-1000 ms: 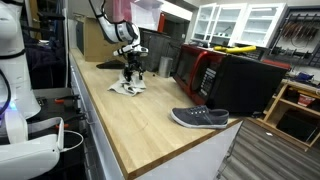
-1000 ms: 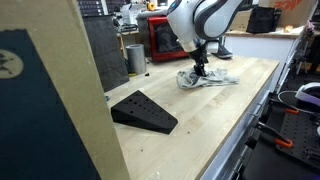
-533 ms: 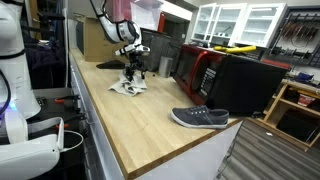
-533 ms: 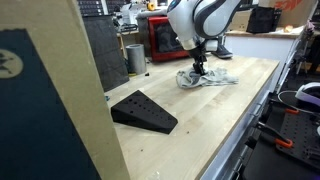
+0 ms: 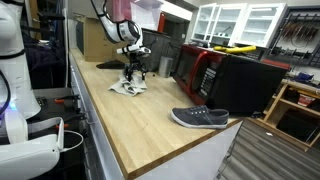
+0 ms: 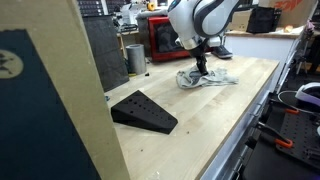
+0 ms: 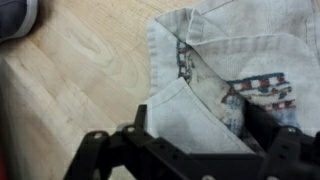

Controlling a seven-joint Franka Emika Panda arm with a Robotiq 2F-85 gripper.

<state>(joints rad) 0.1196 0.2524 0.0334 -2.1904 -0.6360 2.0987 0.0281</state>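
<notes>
Exterior view: fingers (image 5: 133, 72) point down, spread wide, gripping nothing, just over crumpled cloth (image 5: 127, 87) on far part of pale wood-grain surface (image 5: 130, 125). Grey shoe (image 5: 200, 118) with pale sole lies well apart, near surface edge.

Exterior view: fingers (image 6: 200, 67) at top of cloth (image 6: 207, 78); contact unclear. Matte black wedge (image 6: 143, 111), angular, well apart.

Wrist view: cloth (image 7: 215, 60) whitish, woven, folded, hemmed edges, striped print patch; lies between dark fingers (image 7: 268, 125) and spreads beyond them. Shoe (image 7: 15, 14) at corner.

pincer (image 6: 201, 69): low over crumpled cloth (image 6: 216, 77) | black wedge (image 6: 143, 111): well apart, nearer camera
</notes>
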